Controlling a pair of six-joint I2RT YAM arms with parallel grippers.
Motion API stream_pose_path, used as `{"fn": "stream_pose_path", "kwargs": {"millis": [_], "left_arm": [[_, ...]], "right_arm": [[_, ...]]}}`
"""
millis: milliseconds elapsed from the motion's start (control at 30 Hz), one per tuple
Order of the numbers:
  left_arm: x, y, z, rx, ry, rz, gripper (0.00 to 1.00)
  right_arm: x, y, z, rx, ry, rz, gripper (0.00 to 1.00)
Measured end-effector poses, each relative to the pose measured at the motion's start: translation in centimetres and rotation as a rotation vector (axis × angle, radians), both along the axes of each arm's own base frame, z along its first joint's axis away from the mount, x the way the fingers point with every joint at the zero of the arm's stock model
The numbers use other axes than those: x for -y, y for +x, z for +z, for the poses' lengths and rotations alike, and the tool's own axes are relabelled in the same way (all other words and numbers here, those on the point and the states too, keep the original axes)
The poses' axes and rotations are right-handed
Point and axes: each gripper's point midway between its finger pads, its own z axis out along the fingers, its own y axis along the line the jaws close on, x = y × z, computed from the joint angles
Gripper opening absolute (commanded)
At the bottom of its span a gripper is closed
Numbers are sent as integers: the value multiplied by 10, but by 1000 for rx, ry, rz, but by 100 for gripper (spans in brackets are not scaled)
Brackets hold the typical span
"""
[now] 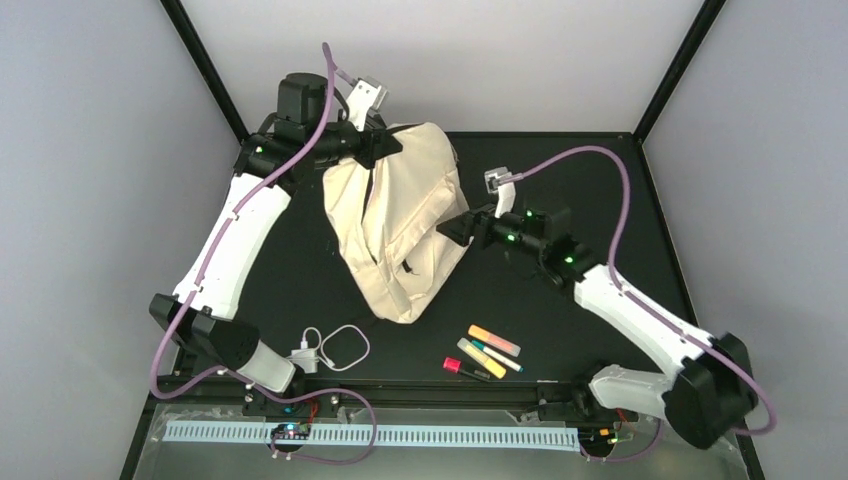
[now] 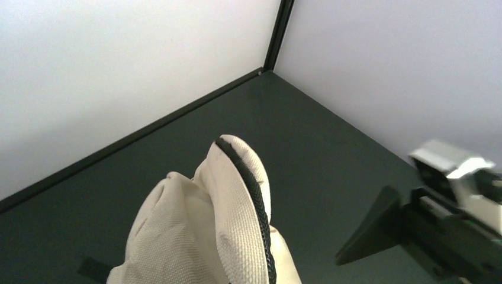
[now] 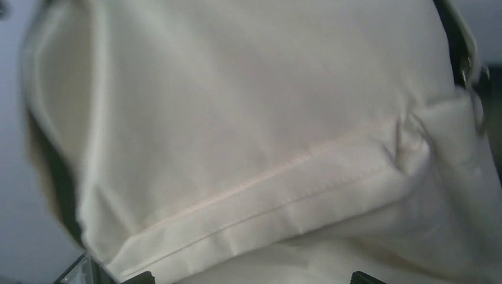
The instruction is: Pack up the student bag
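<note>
Student bag [image 3: 248,118] sits just before the spread right fingers [image 3: 362,277], its top pinched by left fingers [image 1: 383,143].

Both arms have white links [image 1: 238,230], black joints [image 1: 710,390], green lights [image 1: 568,259] and purple cables [image 1: 610,155].

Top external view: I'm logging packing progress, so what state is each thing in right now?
student bag, on the table, top lifted, zip opening parted.
left gripper, shut on the bag's top edge.
right gripper, open, at the bag's side.
highlighters, loose on the table, unpacked.
white cable, looped on the table, unpacked.
</note>
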Motion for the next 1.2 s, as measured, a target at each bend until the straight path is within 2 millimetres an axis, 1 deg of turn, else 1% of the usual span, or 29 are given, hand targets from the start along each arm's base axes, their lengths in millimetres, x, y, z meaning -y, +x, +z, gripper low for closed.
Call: {"fn": "stream_pose_path", "kwargs": {"millis": [100,167,233,333,367,400,433,500,533,600,633,667,700,733,767,933,1033,1133,1200], "left_arm": [[2,5,-17,-15,2,0,2],[2,5,-22,-12,1,-1,2],[1,4,-23,-6,-3,-3,1],[0,1,-20,3,-8,-8,1],[1,1,-20,4,-9,-10,1],[1,0,-20,6,-9,-14,2],[1,0,-20,7,-9,-16,2],[1,0,-20,10,-8,-20,1],[1,0,-19,13,-6,-21,2],[1,0,-20,18,-1,-22,2],[0,1,-20,21,2,-21,12],[-2,3,-20,29,6,-15,37],[-6,6,-20,38,9,-6,66],[-9,8,-20,49,15,-2,90],[-13,10,-23,54,23,6,98],[-49,23,-41,67,119,83,99],[-83,25,-48,55,181,148,99],[-139,20,-46,43,218,266,99],[-169,11,-46,41,235,335,99]], "right_arm": [[-7,15,-43,-201,26,-46,88],[-12,19,-66,-303,55,-64,88],[-22,23,-75,-369,90,-57,86],[-41,33,-74,-420,141,-30,80],[-48,37,-73,-434,162,-20,74],[-55,40,-72,-449,183,-8,62],[-59,44,-73,-463,196,-2,42],[-68,49,-76,-490,225,16,12],[-72,51,-79,-509,237,24,3],[-78,53,-78,-525,253,43,1],[-81,56,-74,-529,264,50,1],[-83,58,-70,-526,272,56,1],[-84,59,-66,-523,281,57,1],[-85,60,-63,-519,291,55,1],[-84,62,-60,-514,300,51,1],[-83,68,-51,-495,343,15,1],[-82,72,-49,-493,358,-7,1],[-80,76,-48,-495,369,-31,1],[-79,78,-48,-498,378,-48,1]]}}
